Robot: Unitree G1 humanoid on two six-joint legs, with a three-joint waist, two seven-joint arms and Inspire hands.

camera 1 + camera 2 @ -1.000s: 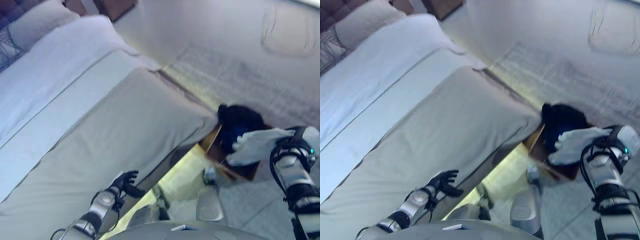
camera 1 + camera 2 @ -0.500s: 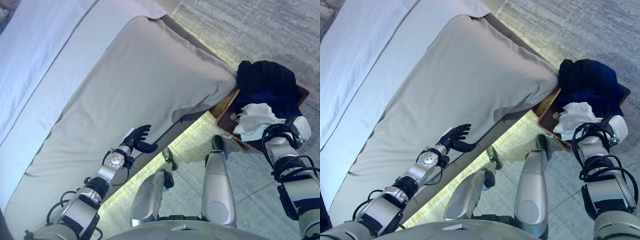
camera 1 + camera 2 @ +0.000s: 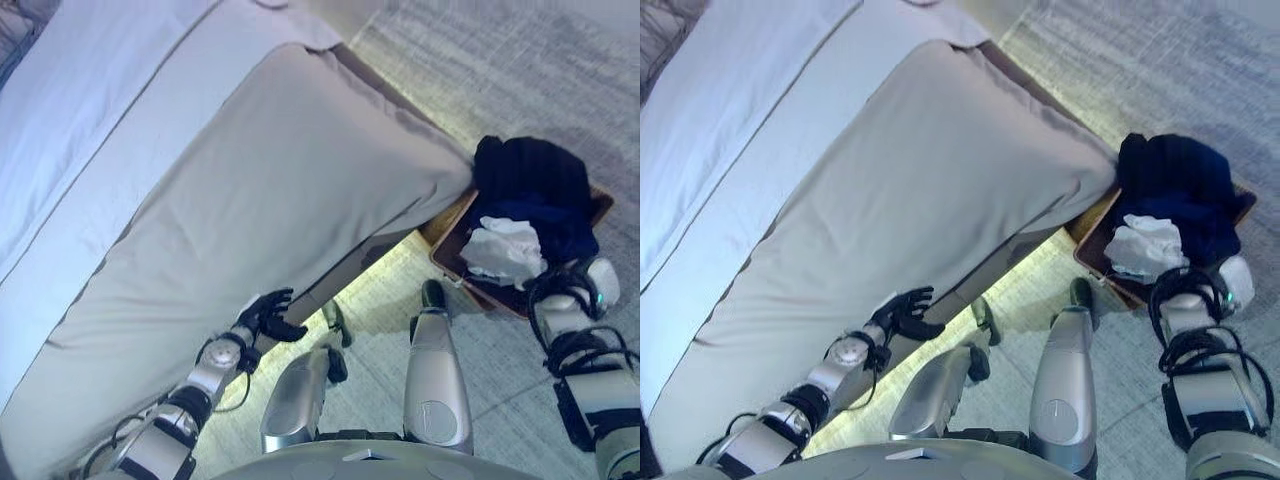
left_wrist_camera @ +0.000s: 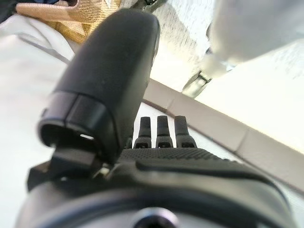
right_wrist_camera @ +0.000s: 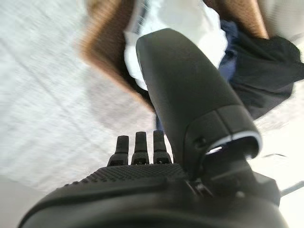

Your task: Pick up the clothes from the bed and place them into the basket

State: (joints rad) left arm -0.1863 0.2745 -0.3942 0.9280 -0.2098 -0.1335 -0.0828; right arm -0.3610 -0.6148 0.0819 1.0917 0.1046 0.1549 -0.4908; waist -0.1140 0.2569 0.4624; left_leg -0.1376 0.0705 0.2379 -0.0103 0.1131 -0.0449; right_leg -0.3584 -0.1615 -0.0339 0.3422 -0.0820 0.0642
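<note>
I see the white garment (image 3: 503,251) lying in the basket (image 3: 1092,246) on dark clothes (image 3: 535,185), at two o'clock. No print reads. My right hand (image 5: 190,95) and left hand (image 3: 266,316) hang loose-fingered, empty.

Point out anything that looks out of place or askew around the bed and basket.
The dark clothes are heaped above the basket rim and spill over its far edge; a crumpled white garment sits on top. Nothing else stands out.
</note>
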